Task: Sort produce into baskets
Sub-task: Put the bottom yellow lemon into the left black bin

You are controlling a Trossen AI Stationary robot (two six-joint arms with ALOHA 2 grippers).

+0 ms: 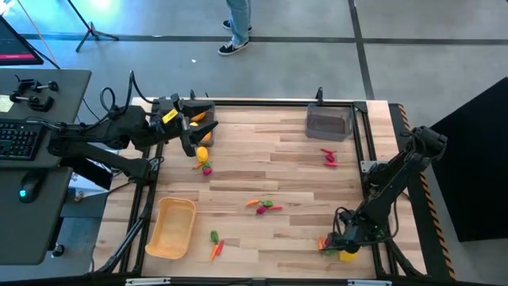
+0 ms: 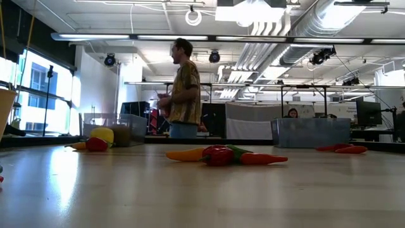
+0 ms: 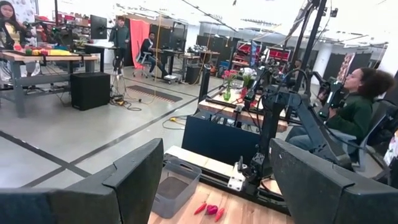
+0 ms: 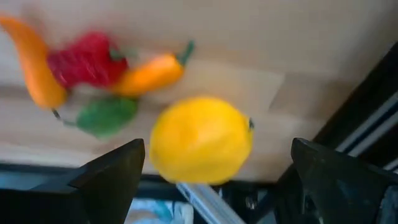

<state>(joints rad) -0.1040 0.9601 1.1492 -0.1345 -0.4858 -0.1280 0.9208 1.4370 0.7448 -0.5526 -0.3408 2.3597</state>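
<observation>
My right gripper [image 1: 337, 245] hangs open at the table's near right corner, slanting down. A yellow round fruit [image 4: 200, 140] lies on the wood between its fingers with a gap on either side. Beside the fruit lie an orange chilli [image 4: 152, 73], a red piece [image 4: 87, 59] and a green piece [image 4: 106, 115]. My left gripper [image 1: 193, 137] is open and level, high over the far-left dark grey bin [image 1: 198, 115], which has yellow and orange pieces in it. The second grey bin [image 1: 329, 123] stands at the far right. The tan tray [image 1: 172, 228] sits near left.
Loose produce lies on the table: a yellow fruit and a magenta piece [image 1: 205, 161] below the left bin, a cluster at the middle [image 1: 264, 205], red chillies [image 1: 329, 156] by the right bin, and a green and an orange piece [image 1: 215, 246] beside the tray. A person stands beyond the far edge.
</observation>
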